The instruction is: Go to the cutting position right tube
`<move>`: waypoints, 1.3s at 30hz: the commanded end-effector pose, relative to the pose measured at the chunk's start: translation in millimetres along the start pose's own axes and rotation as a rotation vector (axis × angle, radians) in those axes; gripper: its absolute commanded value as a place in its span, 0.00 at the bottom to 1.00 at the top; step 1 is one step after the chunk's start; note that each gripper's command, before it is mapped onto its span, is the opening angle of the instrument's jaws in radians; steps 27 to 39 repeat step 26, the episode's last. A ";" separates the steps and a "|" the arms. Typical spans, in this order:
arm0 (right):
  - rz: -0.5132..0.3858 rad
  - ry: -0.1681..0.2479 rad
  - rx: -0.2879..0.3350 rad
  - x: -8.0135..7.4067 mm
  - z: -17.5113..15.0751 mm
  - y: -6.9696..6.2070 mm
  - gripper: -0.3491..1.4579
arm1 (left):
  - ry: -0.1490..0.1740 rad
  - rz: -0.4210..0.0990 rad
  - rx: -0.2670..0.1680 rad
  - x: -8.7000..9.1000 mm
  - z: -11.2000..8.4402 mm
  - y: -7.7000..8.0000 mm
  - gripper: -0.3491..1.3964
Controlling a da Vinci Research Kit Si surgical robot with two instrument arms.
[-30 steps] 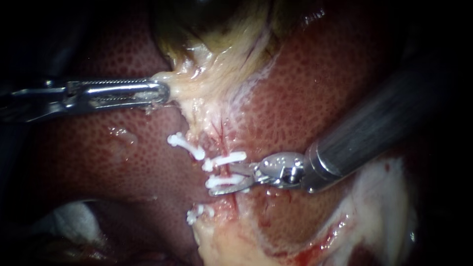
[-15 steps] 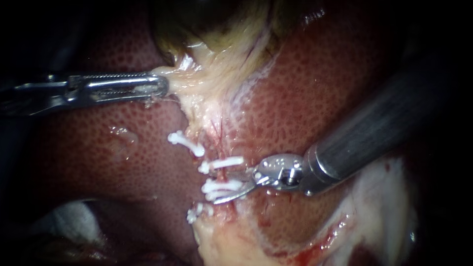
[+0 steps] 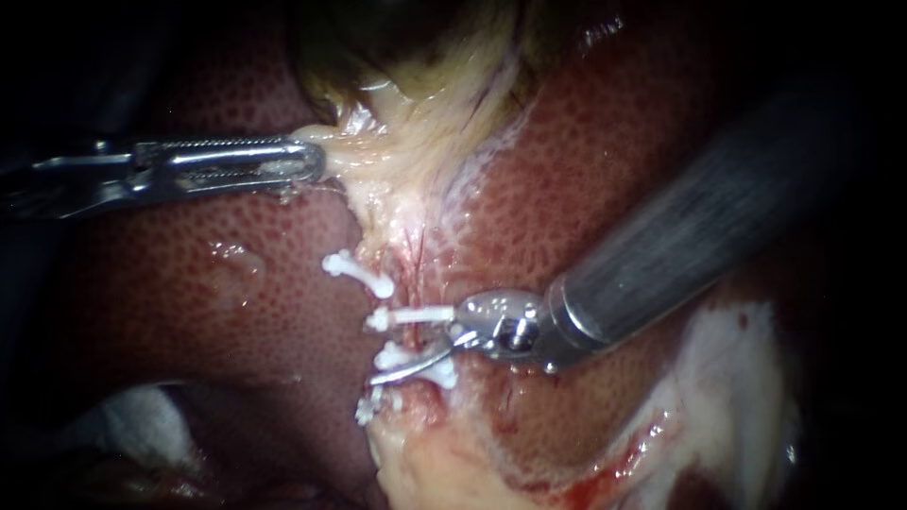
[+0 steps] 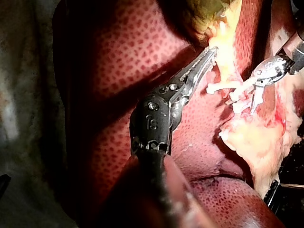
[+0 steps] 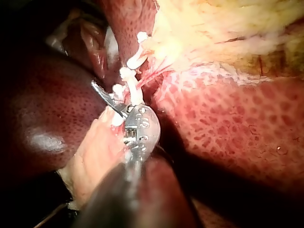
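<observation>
My left instrument (image 3: pixel 304 161) comes in from the left, its jaws shut on the pale tissue under the gallbladder (image 3: pixel 425 57); the left wrist view shows that grip (image 4: pixel 208 56). A thin reddish right tube (image 3: pixel 418 260) runs down over the liver (image 3: pixel 605 189) and carries white clips, an upper one (image 3: pixel 411 314) and a lower one (image 3: pixel 420 366). My right instrument (image 3: pixel 402 348) enters from the upper right. Its blades stand open across the tube between these two clips. The lower blade (image 3: pixel 408 366) shows plainly; the upper one is mostly hidden by the upper clip.
Another white clip (image 3: pixel 354 272) sits up and left on a second strand, and one more (image 3: pixel 370 408) lies lowest. Pale fatty tissue (image 3: pixel 435 463) fills the lower middle. White gauze (image 3: pixel 132 425) lies at the lower left. The right shaft (image 3: pixel 699 236) covers the liver's right side.
My right instrument has slid left, so its blades now reach across the tube between the clips. The left instrument rose slightly and keeps its hold.
</observation>
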 end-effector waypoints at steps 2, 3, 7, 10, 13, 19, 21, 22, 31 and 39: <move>0.004 0.009 0.003 0.1 0.2 0.1 0.89 | 0.000 0.000 0.000 0.0 0.0 0.0 0.00; 0.008 0.017 0.007 0.2 0.3 0.1 0.89 | 0.000 0.000 0.000 0.0 0.0 0.0 0.00; 0.017 0.027 0.014 0.3 0.5 0.2 0.88 | 0.000 0.000 0.000 0.0 0.1 0.0 0.00; 0.022 0.027 0.016 0.2 0.5 0.2 0.88 | 0.000 0.001 0.001 0.0 0.1 0.1 0.00; 0.026 0.026 0.017 0.1 0.6 0.2 0.88 | 0.000 0.001 0.001 0.0 0.1 0.1 0.00; 0.025 0.025 0.019 0.1 0.6 0.2 0.83 | 0.000 0.001 0.001 0.0 0.1 0.1 0.00; 0.025 0.025 0.019 0.0 0.6 0.2 0.83 | 0.000 0.001 0.001 -0.1 0.1 0.1 0.00; 0.025 0.025 0.019 0.0 0.6 0.2 0.83 | 0.000 0.001 0.001 -0.1 0.1 0.1 0.00; 0.029 0.024 0.021 -0.1 0.6 0.2 0.83 | 0.000 0.001 0.001 -0.1 0.1 0.0 0.00; 0.029 0.024 0.021 -0.1 0.6 0.2 0.83 | 0.000 0.001 0.001 -0.1 0.1 0.0 0.00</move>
